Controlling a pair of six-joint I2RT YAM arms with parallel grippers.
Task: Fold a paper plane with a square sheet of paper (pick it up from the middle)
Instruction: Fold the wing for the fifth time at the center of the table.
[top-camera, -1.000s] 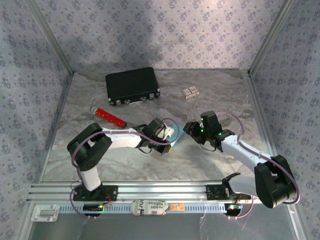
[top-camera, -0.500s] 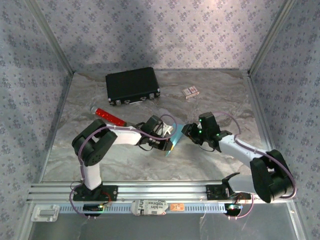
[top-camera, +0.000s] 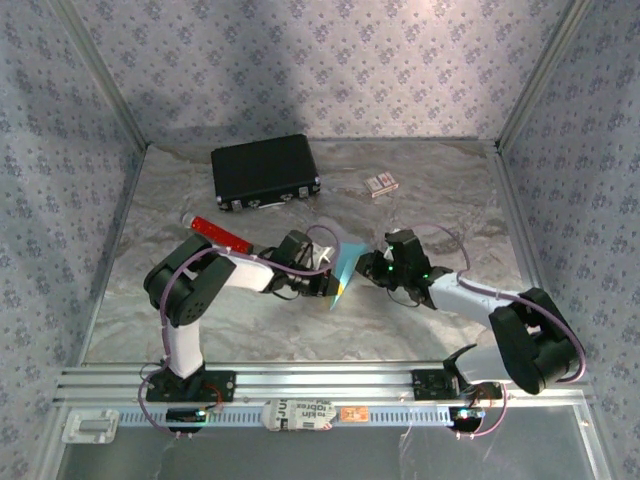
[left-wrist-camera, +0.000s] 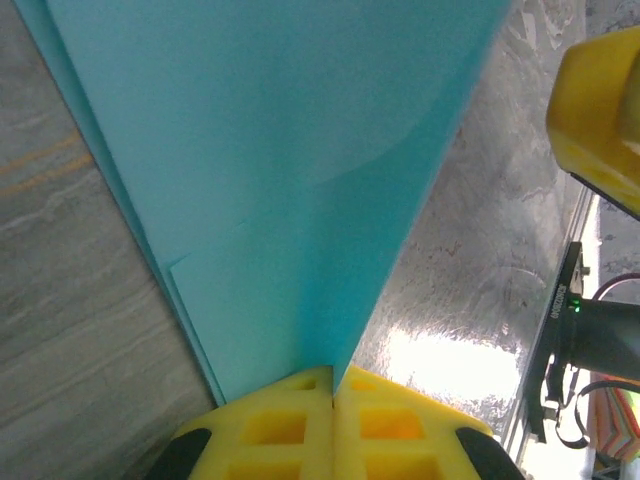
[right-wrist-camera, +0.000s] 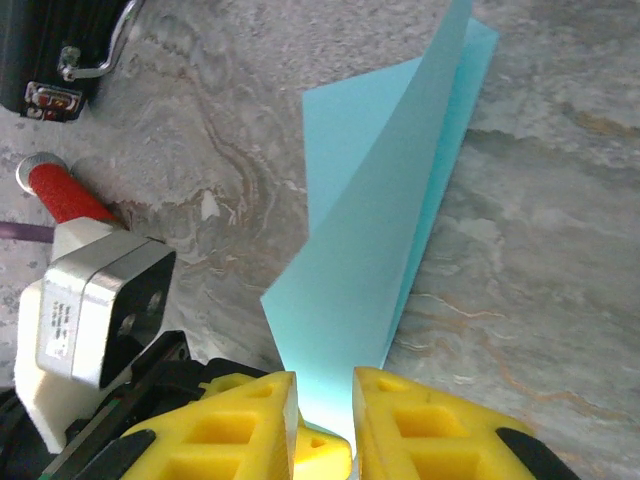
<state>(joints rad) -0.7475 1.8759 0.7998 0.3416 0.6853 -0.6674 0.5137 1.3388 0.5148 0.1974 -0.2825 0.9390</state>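
The light cyan-blue sheet of paper (top-camera: 346, 266) is folded and stands up off the table mid-scene between both grippers. My left gripper (left-wrist-camera: 333, 375) is shut on the paper's (left-wrist-camera: 290, 170) lower folded edge, its yellow fingers (left-wrist-camera: 270, 425) pressed together. My right gripper (right-wrist-camera: 325, 385) is open, its yellow fingers to the right of the raised paper flap (right-wrist-camera: 385, 240), with a gap to it. In the top view the left gripper (top-camera: 327, 277) and right gripper (top-camera: 373, 268) nearly meet at the paper.
A black case (top-camera: 264, 171) lies at the back left, a red tube (top-camera: 222, 235) in front of it by the left arm. A small patterned card box (top-camera: 379, 184) sits at the back centre-right. Patterned walls enclose the marbled table (top-camera: 450, 200).
The right gripper has moved left up to the paper and is now just to the right of its flap. The left gripper has shifted slightly left, still holding the paper, which now stands more upright.
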